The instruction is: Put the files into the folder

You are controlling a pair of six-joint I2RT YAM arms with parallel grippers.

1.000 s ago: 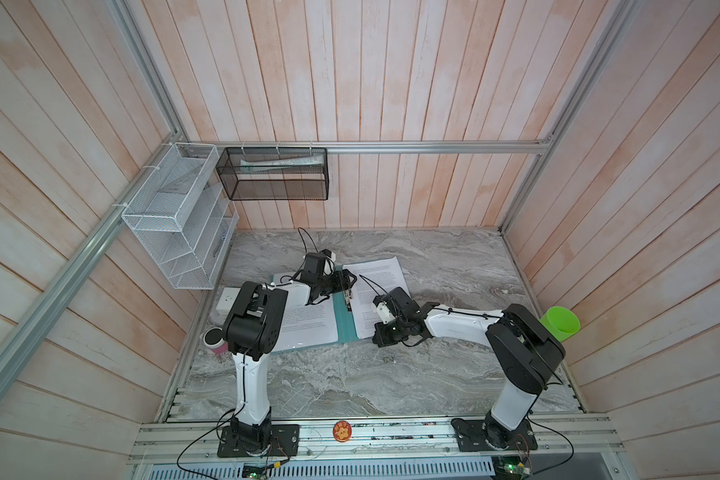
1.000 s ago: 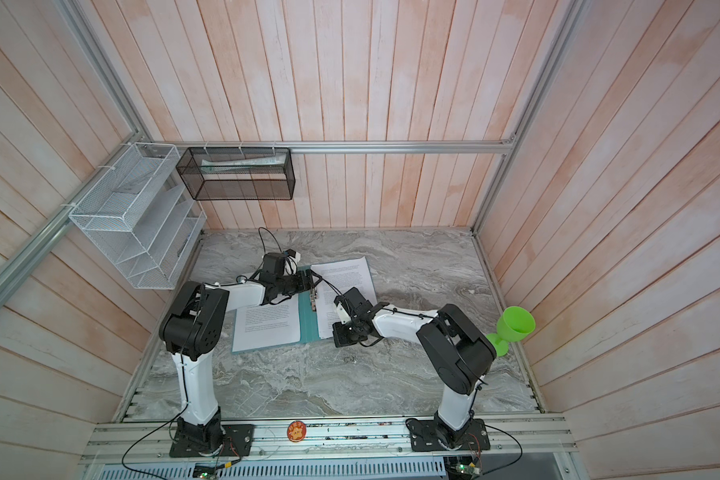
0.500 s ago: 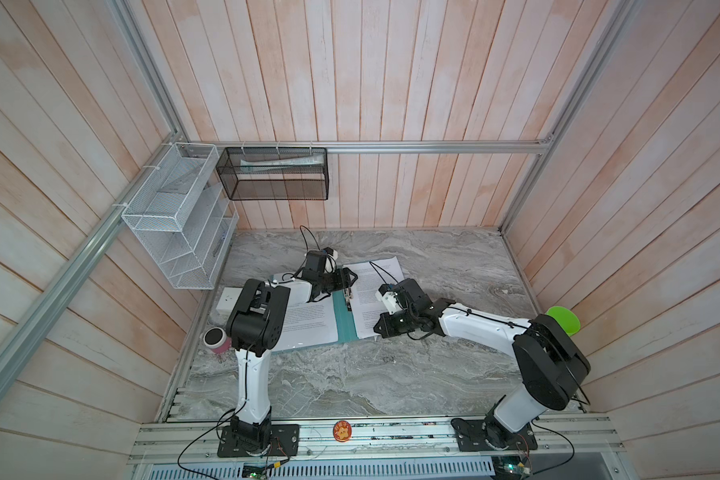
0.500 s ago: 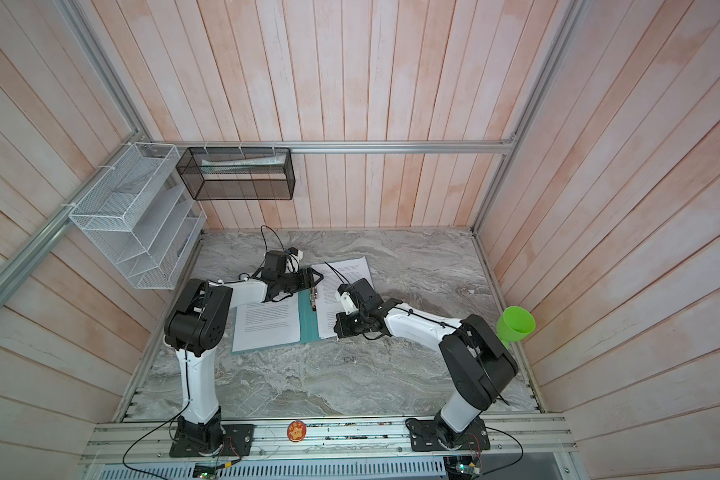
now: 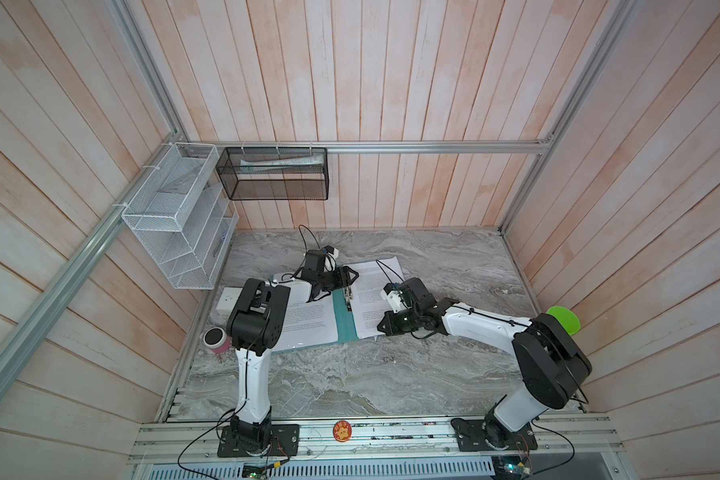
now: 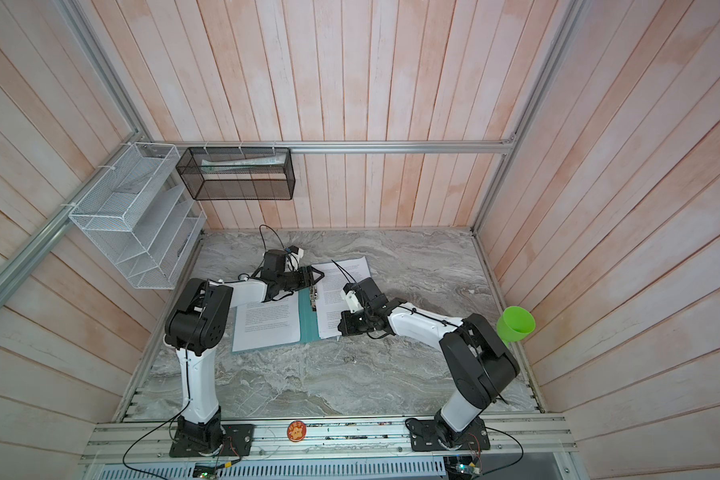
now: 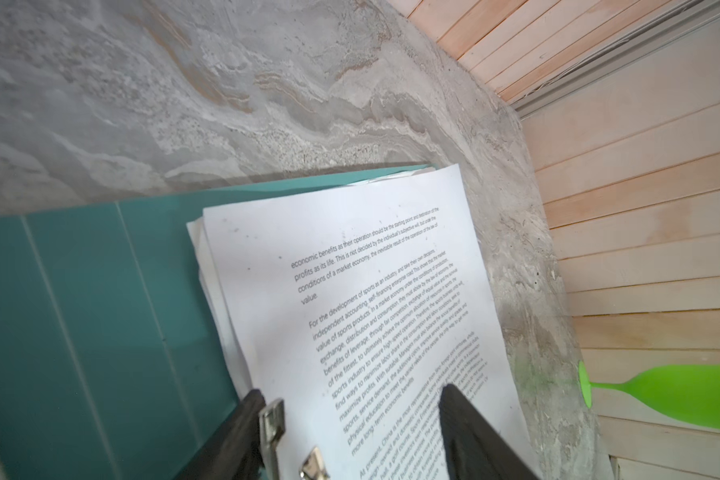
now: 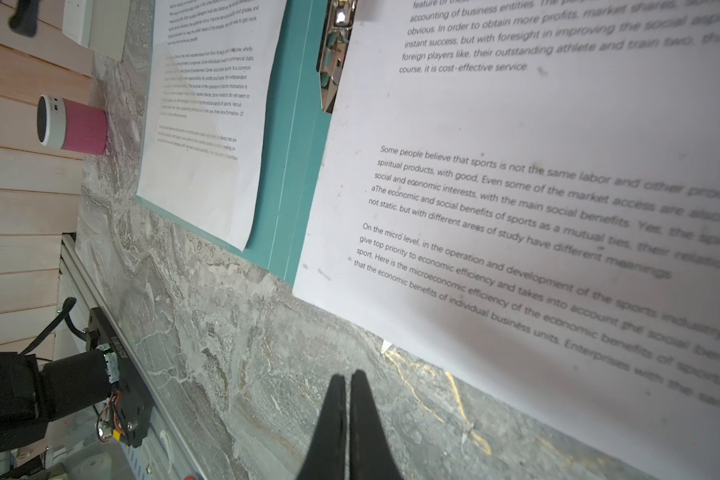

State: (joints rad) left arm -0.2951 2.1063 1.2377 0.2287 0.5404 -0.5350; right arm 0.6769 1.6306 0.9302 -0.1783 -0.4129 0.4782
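Observation:
The teal folder (image 5: 346, 326) (image 6: 308, 322) lies open on the marble table. One of the files (image 5: 308, 326) (image 8: 208, 124) lies on its left half. A stack of files (image 5: 381, 278) (image 7: 350, 291) (image 8: 516, 187) covers its right half. My left gripper (image 5: 351, 274) (image 7: 352, 409) hovers open over the inner edge of that stack, and the metal spine clip (image 7: 272, 419) (image 8: 333, 54) stands between its fingers, close to one of them. My right gripper (image 5: 380, 326) (image 8: 347, 380) is shut and empty, low over the table just off the stack's front edge.
A pink-and-white cylinder (image 5: 215, 338) (image 8: 73, 126) and a white box (image 5: 229, 299) stand by the left wall. A green cup (image 5: 563, 318) (image 7: 661, 395) is at the right wall behind my right elbow. A white wire rack (image 5: 175, 220) and a black mesh basket (image 5: 275, 174) hang on the walls.
My right arm's elbow has swung out to the right towards the green cup while its shut gripper stayed by the stack's front edge. The left gripper has edged slightly towards the back.

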